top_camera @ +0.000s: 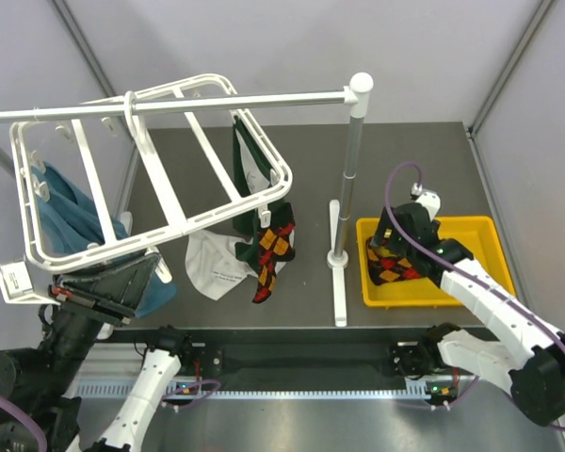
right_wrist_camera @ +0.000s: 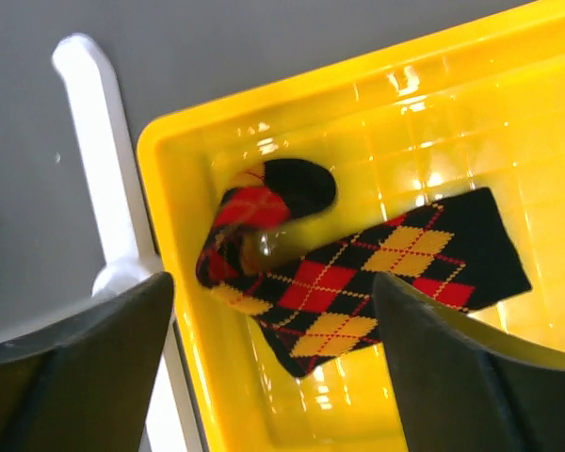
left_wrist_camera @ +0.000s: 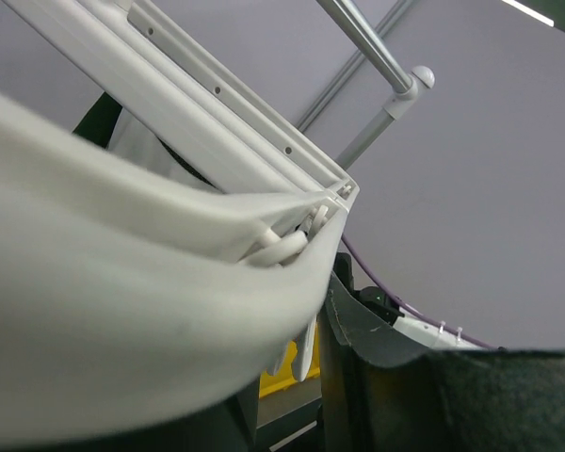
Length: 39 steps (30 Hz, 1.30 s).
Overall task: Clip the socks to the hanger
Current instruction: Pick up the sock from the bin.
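Observation:
The white hanger (top_camera: 160,202) hangs from the silver rail; its rim fills the left wrist view (left_wrist_camera: 169,282). Clipped to it are an argyle sock (top_camera: 274,250), a dark green sock (top_camera: 250,160) and a white-grey sock (top_camera: 212,266). My left gripper (top_camera: 122,282) sits at the hanger's near left corner, its dark fingers (left_wrist_camera: 405,386) close together with the blurred rim across them. Another argyle sock (right_wrist_camera: 358,282) lies in the yellow bin (right_wrist_camera: 198,377). My right gripper (right_wrist_camera: 273,377) hovers open above that sock, holding nothing; it also shows in the top view (top_camera: 395,250).
A blue cloth (top_camera: 66,217) hangs at the hanger's left side. The silver rail (top_camera: 217,102) rests on an upright post (top_camera: 350,179) with a white foot (top_camera: 339,273), just left of the yellow bin (top_camera: 480,226). Grey walls stand all round.

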Each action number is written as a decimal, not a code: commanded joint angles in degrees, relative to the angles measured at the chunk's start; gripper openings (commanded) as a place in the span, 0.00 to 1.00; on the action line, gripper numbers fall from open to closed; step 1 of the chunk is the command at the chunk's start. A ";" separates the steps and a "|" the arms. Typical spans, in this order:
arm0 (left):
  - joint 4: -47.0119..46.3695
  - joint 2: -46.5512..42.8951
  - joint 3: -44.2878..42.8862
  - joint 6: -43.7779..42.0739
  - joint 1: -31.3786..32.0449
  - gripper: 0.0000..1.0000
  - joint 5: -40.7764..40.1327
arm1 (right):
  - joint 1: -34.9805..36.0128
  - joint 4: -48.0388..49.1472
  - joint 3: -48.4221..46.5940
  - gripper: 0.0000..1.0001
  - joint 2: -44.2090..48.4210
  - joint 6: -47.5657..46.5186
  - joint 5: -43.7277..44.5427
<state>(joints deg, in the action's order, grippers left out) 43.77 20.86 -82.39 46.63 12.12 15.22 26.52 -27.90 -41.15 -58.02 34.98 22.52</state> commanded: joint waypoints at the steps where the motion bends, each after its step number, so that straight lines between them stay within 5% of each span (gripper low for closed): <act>1: -0.53 -0.74 -0.84 0.13 0.10 0.00 0.07 | 0.55 -2.77 -1.40 0.88 6.66 0.09 -2.92; 8: -0.88 -1.44 -0.49 1.01 0.10 0.00 0.69 | -4.70 -12.44 -2.54 0.79 11.62 8.43 8.05; 17: 0.35 -1.00 -2.34 0.56 0.10 0.00 0.33 | -21.49 -12.01 1.16 0.71 0.55 17.58 -3.96; 30: -2.11 -1.61 1.88 1.45 0.10 0.00 1.21 | -22.13 -11.92 1.41 0.76 -11.32 23.11 -4.68; 39: -1.14 -1.70 1.44 -0.40 0.10 0.00 -0.02 | -22.13 -9.81 1.16 0.66 -18.25 25.48 -2.75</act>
<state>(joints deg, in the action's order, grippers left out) 43.29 19.70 -80.88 47.55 12.12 15.07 4.84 -38.83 -39.68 -73.60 58.67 17.69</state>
